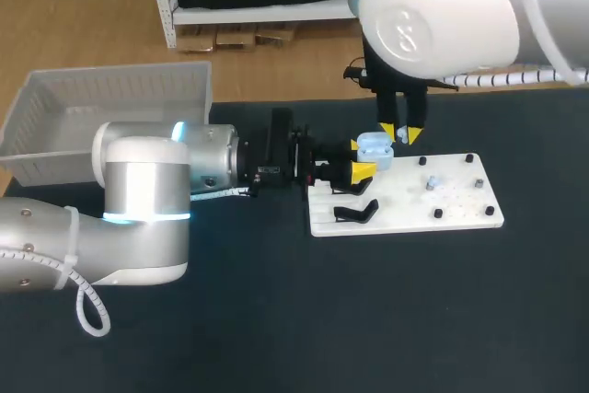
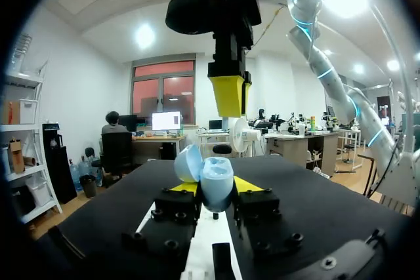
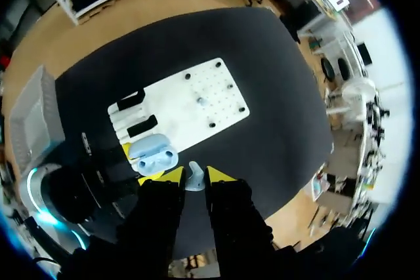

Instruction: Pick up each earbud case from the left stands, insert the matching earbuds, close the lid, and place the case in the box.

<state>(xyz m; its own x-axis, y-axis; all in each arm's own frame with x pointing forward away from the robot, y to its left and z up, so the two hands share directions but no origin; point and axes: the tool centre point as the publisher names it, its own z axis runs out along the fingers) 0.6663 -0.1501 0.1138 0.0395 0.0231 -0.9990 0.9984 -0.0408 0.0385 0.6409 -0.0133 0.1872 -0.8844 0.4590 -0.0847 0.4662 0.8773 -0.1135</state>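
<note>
- The step in hand looked like seating an earbud. In the upper middle of the head view the right gripper [image 1: 399,132] hung with its yellow tips pinched on a small pale earbud [image 3: 194,178].
- Just below it was the open case [image 1: 375,147], lid up, at the left end of the white board [image 1: 460,213]. The left gripper [image 1: 361,159] clamped it from both sides.
- Doing this well, by my reading, meant lining the earbud over its matching pocket and lowering it straight and slowly. The right gripper should let go only once the earbud sat home, while the left kept the case level and steady.
- The right arm stood upright at the upper right, fingers pointing straight down.
- The left arm lay low and level from the left edge, fingers pointing right.
- The box [image 1: 55,98] sat at the upper left, well apart from the case.
</note>
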